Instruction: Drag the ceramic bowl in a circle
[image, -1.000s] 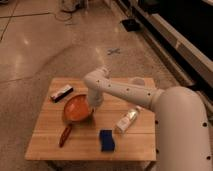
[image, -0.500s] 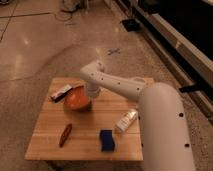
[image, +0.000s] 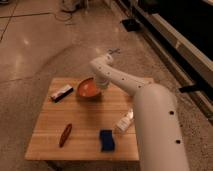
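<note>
One bowl (image: 88, 90), orange-red inside, at back-centre of surface (image: 80, 117). Pincer (image: 102, 85) clamped on its right rim; fingertips hard to make out under wrist. Arm hides surface's right side. Bowl near back edge. Dark box (image: 62, 93) just left of bowl. Open wood in front of bowl. Brown stick (image: 65, 135), blue block (image: 106, 140), white bottle (image: 124, 121) lie toward front edge.

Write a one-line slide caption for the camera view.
Gripper shut on the ceramic bowl's rim, at the far side of the wooden table.
</note>
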